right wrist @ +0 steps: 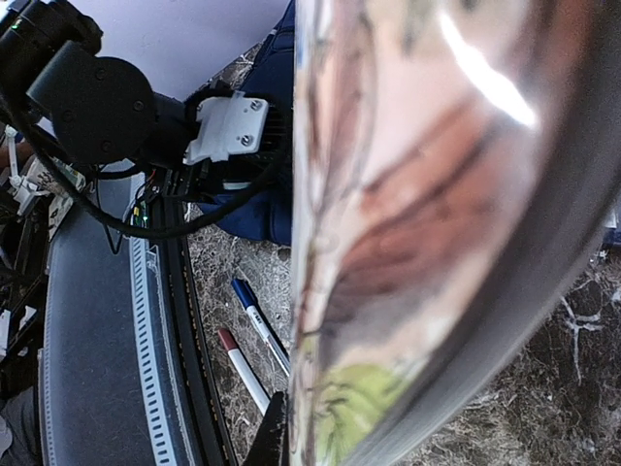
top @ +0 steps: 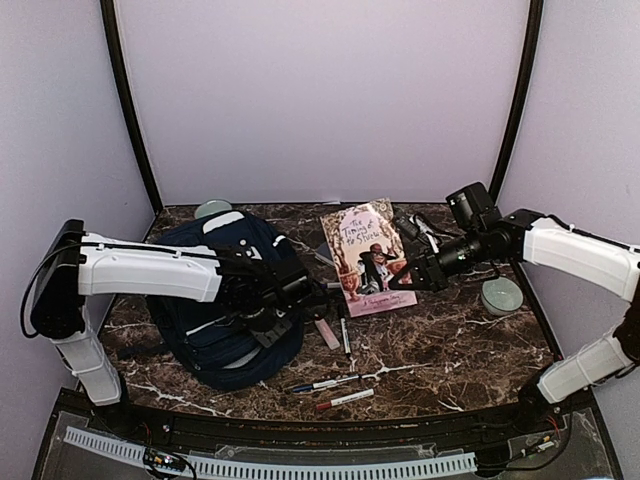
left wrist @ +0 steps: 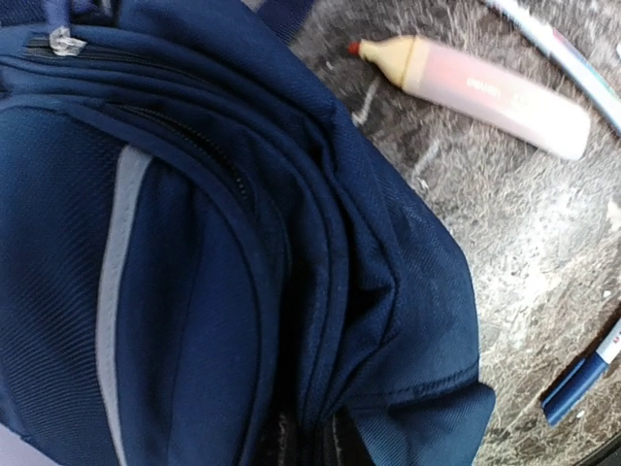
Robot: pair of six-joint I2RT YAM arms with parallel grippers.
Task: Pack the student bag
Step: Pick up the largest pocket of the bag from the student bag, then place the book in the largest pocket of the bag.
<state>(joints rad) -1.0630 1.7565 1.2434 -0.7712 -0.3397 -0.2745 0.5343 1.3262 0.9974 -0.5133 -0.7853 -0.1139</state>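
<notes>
Right pincer (top: 408, 275) clamps the pink illustrated paperback (top: 360, 250); left pincer (top: 272, 312) (apart or together, cannot tell) should spread the navy fabric backpack (top: 205, 345) wide.

Marble table (top: 450, 360) bears student bag (top: 215, 350), pens (top: 325, 383), highlighter (top: 327, 333).

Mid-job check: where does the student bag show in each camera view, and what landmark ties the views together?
Top external: the student bag lies left of centre, toward the near edge.
Left wrist: the student bag fills the left and middle of the picture.
Right wrist: the student bag is a navy sliver at upper centre, left of the book.
Shared landmark: the blue-capped pen, in all three.
</notes>
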